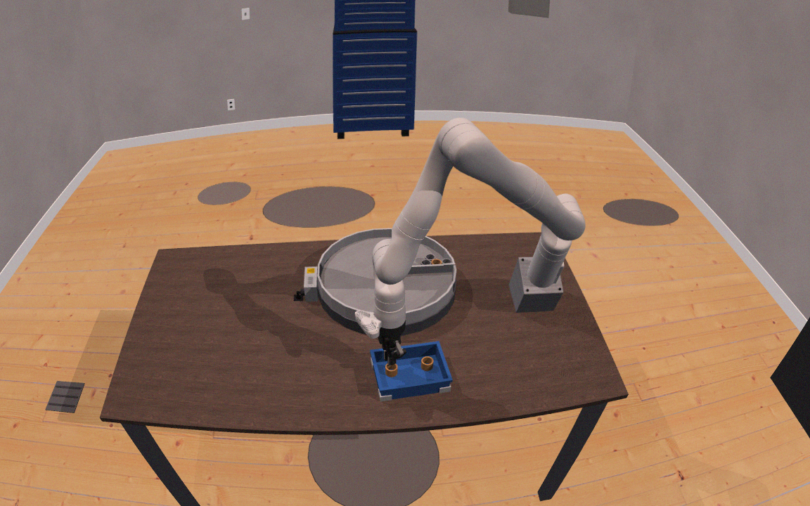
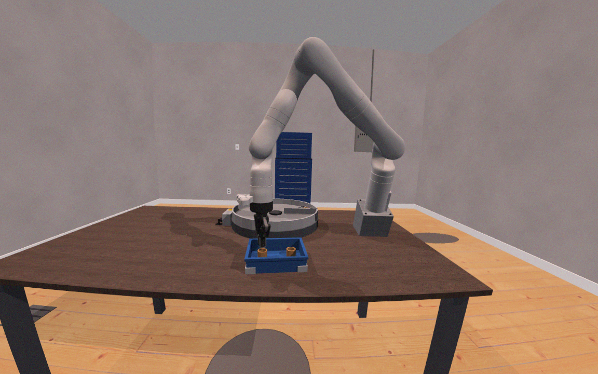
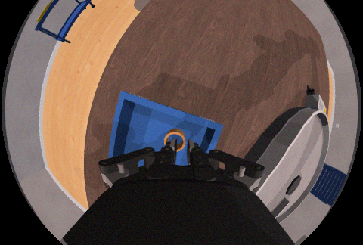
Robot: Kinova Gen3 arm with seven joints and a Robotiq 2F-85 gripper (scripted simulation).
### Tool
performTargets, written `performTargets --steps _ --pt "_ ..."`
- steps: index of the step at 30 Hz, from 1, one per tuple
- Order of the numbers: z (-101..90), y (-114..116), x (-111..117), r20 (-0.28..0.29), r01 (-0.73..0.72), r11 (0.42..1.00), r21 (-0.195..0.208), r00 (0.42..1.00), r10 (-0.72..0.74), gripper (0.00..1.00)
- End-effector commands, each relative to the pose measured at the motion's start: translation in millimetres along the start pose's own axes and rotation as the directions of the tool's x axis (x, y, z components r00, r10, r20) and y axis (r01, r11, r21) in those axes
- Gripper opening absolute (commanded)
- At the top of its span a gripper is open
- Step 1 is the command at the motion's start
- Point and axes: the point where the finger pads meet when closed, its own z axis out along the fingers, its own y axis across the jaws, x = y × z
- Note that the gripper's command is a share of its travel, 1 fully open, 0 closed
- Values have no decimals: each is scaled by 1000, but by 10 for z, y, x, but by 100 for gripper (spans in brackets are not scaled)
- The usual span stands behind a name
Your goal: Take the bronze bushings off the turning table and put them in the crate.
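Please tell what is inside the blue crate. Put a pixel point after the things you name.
Inside the blue crate point(image 1: 413, 391) point(image 2: 276, 266) point(image 3: 166, 106), two bronze bushings point(image 1: 427, 362) point(image 2: 290, 251) stand apart on its floor. The floor directly beneath each is covered; the near wall hides their lower parts in the exterior view.

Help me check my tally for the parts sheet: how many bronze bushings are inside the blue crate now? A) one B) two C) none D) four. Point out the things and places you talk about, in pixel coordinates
B: the top view shows one bronze bushing point(image 1: 391, 371) point(image 2: 262, 253) below the fingers and another point(image 1: 427, 362) point(image 2: 290, 252) beside it.
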Motion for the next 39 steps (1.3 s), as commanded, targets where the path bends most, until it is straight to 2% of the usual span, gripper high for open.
performTargets --steps 1,4,16,21,39 --pt "-199 6 20 -6 0 1000 -2 1000 0 16" --pt "-502 5 18 -7 0 1000 -2 1000 0 16" --pt "-502 5 18 -7 0 1000 -2 1000 0 16" --pt "-999 4 12 -6 0 1000 -2 1000 0 16" --pt "-994 3 10 -5 0 1000 -1 1000 0 16"
